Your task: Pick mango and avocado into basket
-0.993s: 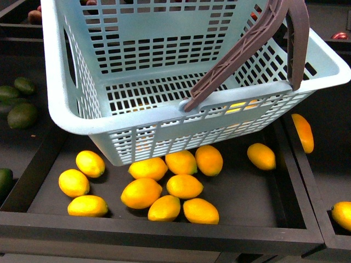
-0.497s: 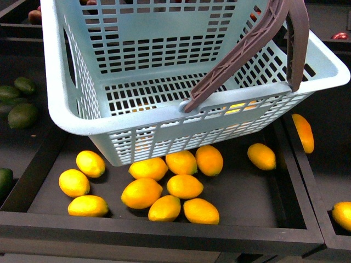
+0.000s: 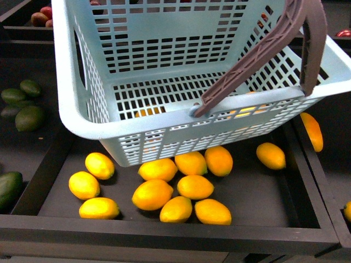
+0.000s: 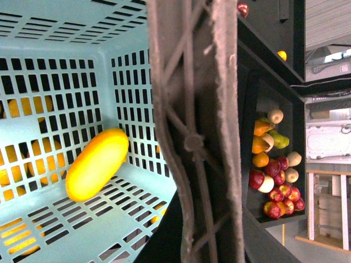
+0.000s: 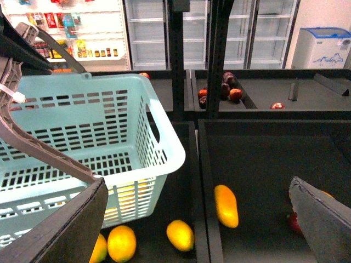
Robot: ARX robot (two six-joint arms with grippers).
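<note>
Where the right gripper [image 5: 196, 186] enters its wrist view, its fingers [image 5: 60, 230] are seen spread wide with nothing between them. They hang above a second mango [image 5: 226, 205], which lies in the dark tray [image 5: 263, 164] just beside the basket [image 5: 82, 137]. The left gripper's fingers show at the bottom of its wrist view, closed on the basket's handle. The handle [image 4: 192, 137] fills that wrist view, so the basket is judged to be carried by this arm, tilted above the lemons [image 3: 181, 186] with its mouth open to receive fruit. One mango [image 4: 97, 164] is already inside the basket, against a slotted wall. The avocados [image 3: 30, 116] lie outside, well apart on the basket's left. A white tie [image 5: 13, 96] is borne by the handle. No writing can be read, the shelf labels behind the basket being too small.
</note>
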